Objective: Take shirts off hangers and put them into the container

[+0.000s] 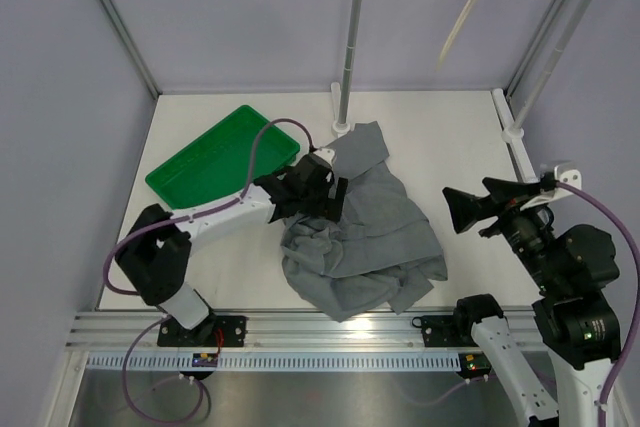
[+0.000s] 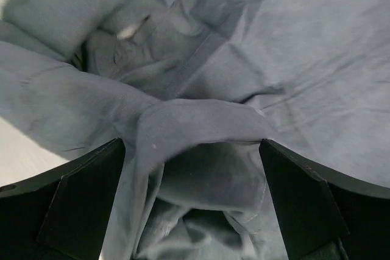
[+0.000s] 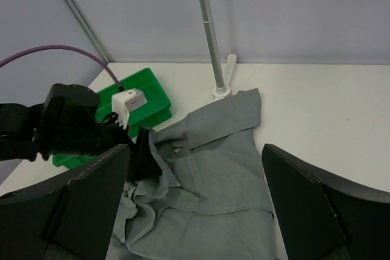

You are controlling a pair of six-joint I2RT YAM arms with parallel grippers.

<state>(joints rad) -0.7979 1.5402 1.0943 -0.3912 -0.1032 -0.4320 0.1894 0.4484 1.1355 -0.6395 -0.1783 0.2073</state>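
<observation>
top external showed the grey shirt (image 1: pixel 375 237) crumpled toward the desk (image 1: pixel 470 137)'s near edge, left hand (image 1: pixel 338 197) spread astride a fold, right hand (image 1: pixel 455 209) spread, apart from it.

No lettering can be read in any view.

The small white patch (image 2: pixel 127 31) in the collar folds of the crumpled plain grey fabric shirt (image 2: pixel 286 59) is too blurred to show any print. The small coloured parts on the black mounting plate (image 1: pixel 205 345) at the left arm's base are too small to make out as marks or figures.
</observation>
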